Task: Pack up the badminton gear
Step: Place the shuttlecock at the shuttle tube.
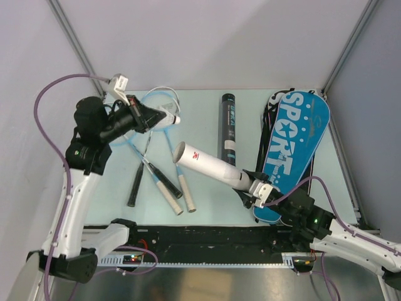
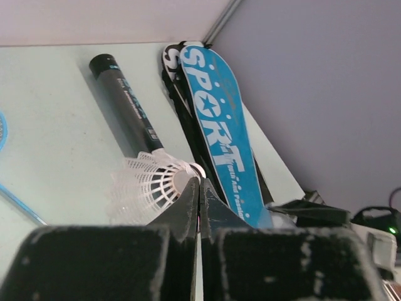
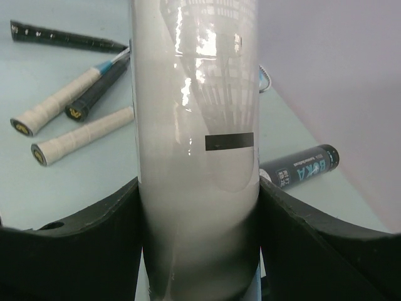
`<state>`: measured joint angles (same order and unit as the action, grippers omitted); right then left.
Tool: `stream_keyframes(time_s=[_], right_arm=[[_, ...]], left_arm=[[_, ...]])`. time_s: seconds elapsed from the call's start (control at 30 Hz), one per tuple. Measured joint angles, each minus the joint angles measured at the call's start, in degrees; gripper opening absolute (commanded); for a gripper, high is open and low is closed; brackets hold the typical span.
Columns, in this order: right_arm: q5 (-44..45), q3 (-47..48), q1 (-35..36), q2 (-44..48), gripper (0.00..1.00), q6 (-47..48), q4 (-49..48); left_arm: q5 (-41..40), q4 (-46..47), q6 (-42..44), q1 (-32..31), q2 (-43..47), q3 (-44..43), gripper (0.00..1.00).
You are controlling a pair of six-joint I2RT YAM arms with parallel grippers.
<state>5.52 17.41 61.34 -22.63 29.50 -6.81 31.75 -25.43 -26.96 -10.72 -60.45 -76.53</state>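
Rackets [image 1: 164,180] lying at table [image 1: 200,105] left, heads far, handles fanning toward near edge. Second tube [image 1: 227,125] lying centre-far, between rackets and racket bag [image 1: 294,144]. Racket bag stretching along right side. Open tube [image 1: 207,163] slanting above table in right gripper [image 1: 254,187], mouth pointing far-left. Shuttlecock [image 1: 173,118] sitting at left gripper [image 1: 164,116] tip, above racket heads.

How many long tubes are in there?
2. A glossy white tube is held in the right claw, near the front; a black printed tube lies flat on the table beside the blue racket bag. Another could be hidden under that bag.
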Motion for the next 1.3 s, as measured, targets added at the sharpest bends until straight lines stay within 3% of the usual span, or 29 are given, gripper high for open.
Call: stream_keyframes(time_s=[0.5,1.3], right_arm=[[1.3,0.0,1.8,0.9,0.38,1.7,5.2],[0.9,0.0,2.4,-5.7,0.38,6.5,-3.2]], left_arm=[[12.2,-6.8,0.0,0.0,16.7,4.6,0.0],[20.1,-9.1,-0.6,-0.4,18.1,13.2,0.0]])
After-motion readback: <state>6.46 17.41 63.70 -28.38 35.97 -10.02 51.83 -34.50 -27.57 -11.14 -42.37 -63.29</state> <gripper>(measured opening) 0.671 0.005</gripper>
